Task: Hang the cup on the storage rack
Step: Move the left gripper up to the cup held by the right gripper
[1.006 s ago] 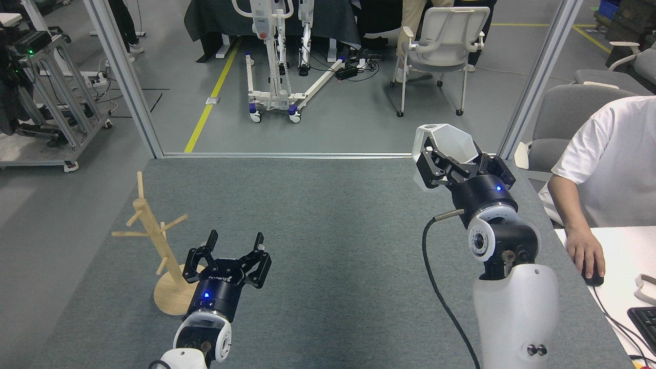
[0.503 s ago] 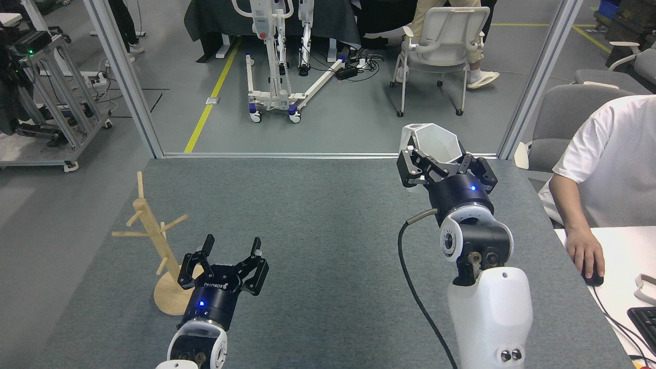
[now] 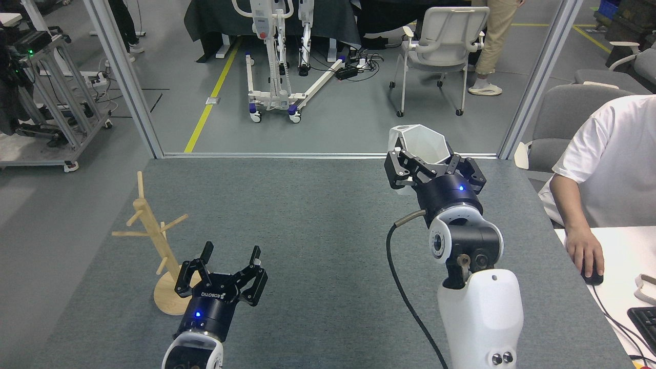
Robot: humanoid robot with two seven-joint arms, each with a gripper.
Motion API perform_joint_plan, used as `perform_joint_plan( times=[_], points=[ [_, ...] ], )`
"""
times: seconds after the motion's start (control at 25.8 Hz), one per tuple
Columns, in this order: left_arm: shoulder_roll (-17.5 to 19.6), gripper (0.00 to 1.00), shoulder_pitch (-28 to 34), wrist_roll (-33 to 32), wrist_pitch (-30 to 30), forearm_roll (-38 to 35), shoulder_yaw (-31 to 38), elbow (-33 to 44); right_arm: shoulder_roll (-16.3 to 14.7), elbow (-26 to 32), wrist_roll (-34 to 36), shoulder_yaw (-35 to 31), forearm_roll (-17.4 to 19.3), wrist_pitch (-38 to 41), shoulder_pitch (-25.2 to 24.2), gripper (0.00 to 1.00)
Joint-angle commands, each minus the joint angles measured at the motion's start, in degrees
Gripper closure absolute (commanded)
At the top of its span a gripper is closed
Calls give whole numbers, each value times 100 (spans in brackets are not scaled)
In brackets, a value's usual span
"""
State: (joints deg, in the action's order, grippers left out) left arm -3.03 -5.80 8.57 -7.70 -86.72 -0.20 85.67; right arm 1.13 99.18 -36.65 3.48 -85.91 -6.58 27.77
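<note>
The right gripper [image 3: 433,166] holds the cup [image 3: 419,145] in the air, over the far right part of the table [image 3: 318,215]. Its fingers are closed around the lower body of the cup, the mouth faces up and toward me, and the handle [image 3: 395,137] sticks out on the left side. The rack [image 3: 154,241] stands well apart from it, near the left edge of the table. The left gripper [image 3: 229,261] is empty, with its fingers spread, just beside the round base of the rack.

I see several risks from here. The cup is faceted and narrower at the bottom, so I think it may slide or turn between the fingers when the arm swings across. The handle loop is small and the pegs are thin, so a little error in angle could make the cup push a peg instead of going over it. The rack looks light; I think a push on a peg may tip it or move it toward the table edge. The left gripper is close to the base and could also bump it. A person [image 3: 610,159] sits at the right, close to the right arm.
</note>
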Motion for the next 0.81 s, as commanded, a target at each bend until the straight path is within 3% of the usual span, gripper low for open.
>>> perform_joint_plan(
  times=[0.0, 0.12, 0.23, 0.39, 0.54, 0.77],
  points=[
    [13, 1, -8, -4, -4, -47, -24, 20, 1, -21, -1, 3, -5, -1, -26, 78],
    [-31, 1, -17, -13, 22, -126, -612, 99, 37, -39, 8, 82, -5, -1, -61, 78],
    [-84, 1, -61, -13, 84, -838, -1325, 160, 72, -65, 8, 205, -5, -19, -96, 78],
    [-461, 1, -325, -338, 31, -1190, -1588, 81, 230, -65, 8, 434, -14, -81, -281, 78],
    [-479, 1, -896, -795, 102, -1190, -1835, -323, 248, -65, 8, 469, -14, -81, -404, 78],
    [-497, 1, -1432, -822, 233, -1163, -1843, -613, 248, -91, 26, 504, -5, -81, -430, 77]
  ],
)
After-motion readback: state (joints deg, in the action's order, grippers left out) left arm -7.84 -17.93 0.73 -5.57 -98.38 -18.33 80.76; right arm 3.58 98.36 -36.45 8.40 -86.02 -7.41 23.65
